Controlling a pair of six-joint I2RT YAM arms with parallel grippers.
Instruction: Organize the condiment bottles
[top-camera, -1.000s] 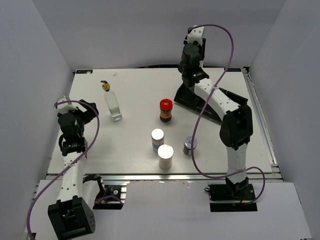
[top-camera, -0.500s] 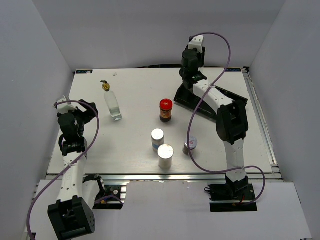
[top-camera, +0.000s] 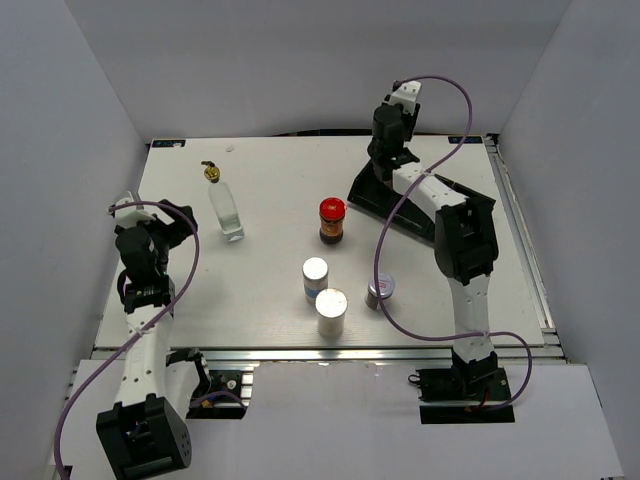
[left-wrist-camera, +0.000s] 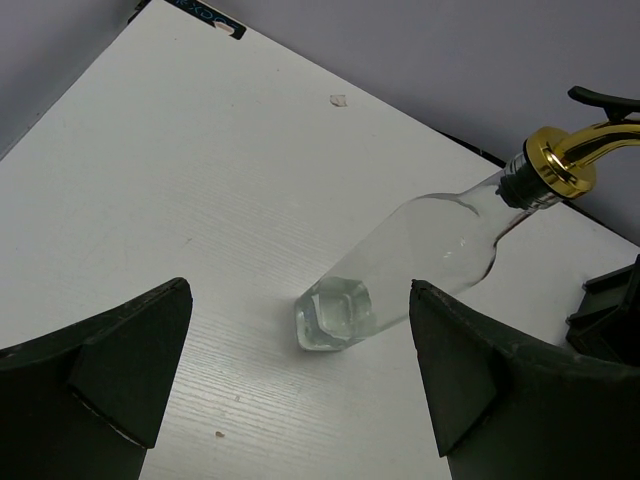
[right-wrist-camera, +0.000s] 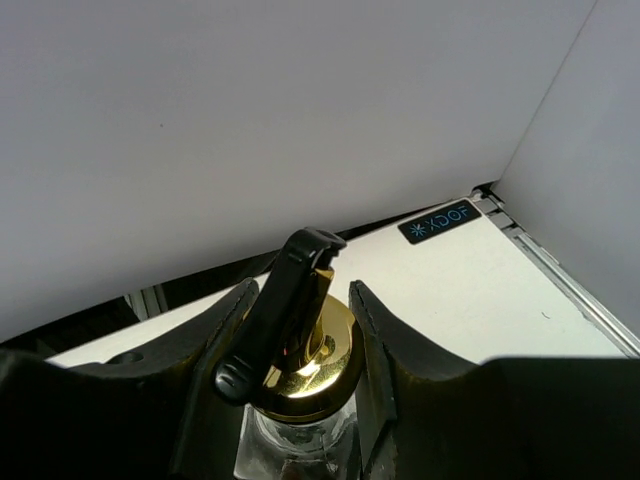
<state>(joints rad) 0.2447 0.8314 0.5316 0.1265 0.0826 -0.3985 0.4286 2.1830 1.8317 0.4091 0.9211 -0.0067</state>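
Observation:
One clear glass cruet with a gold spout (top-camera: 226, 208) stands upright at the back left of the table. My left gripper (top-camera: 172, 222) is open just left of it. In the left wrist view the cruet (left-wrist-camera: 430, 250) shows ahead between the spread fingers of the gripper (left-wrist-camera: 297, 295), not touched. My right gripper (top-camera: 405, 115) is at the back over the black tray (top-camera: 425, 212). It is opening around the gold cap of the second cruet (right-wrist-camera: 318, 372). The red-lidded jar (top-camera: 332, 220), two white-topped shakers (top-camera: 316, 277) (top-camera: 331, 311) and the silver-lidded jar (top-camera: 380, 291) stand mid-table.
The long black tray lies tilted at the back right under the right arm. White walls close in the table at the back and both sides. The right arm's purple cable loops above the tray and the silver-lidded jar.
My right wrist has come down and turned at the back over the tray, its fingers still around the cruet's cap. The left arm and the table items have not moved.

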